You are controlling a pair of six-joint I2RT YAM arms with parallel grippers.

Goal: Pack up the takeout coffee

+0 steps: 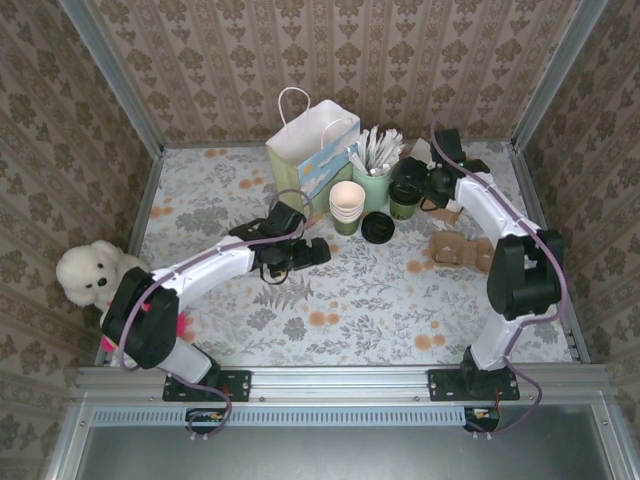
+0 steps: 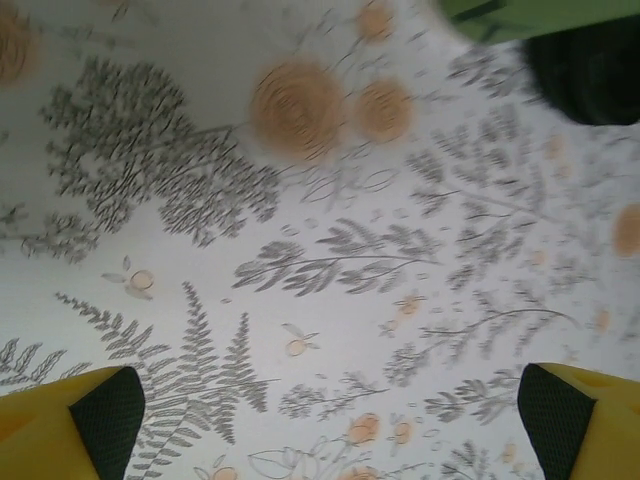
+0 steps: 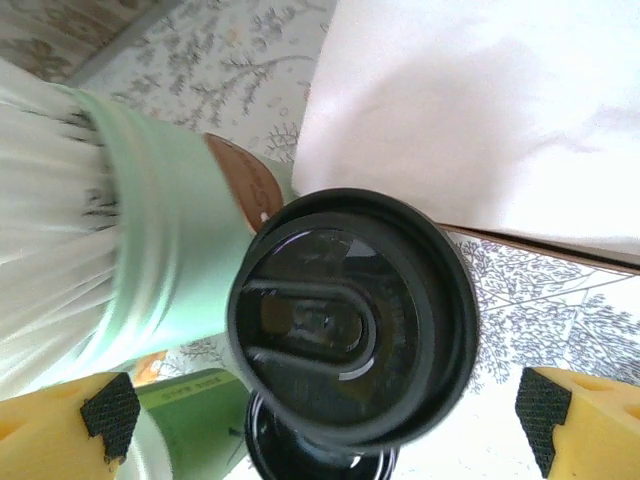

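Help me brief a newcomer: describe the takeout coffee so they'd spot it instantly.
Start at the white bag at the back. Right of it is a pale-green cup of white sticks, and the coffee stands just right of that. It is the only dark-green cup wearing a black lid; the stacked cups are lidless.

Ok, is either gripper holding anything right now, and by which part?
Nothing is held. The left gripper is open over the tablecloth; the right gripper is open over the coffee, with its pads clear of it.
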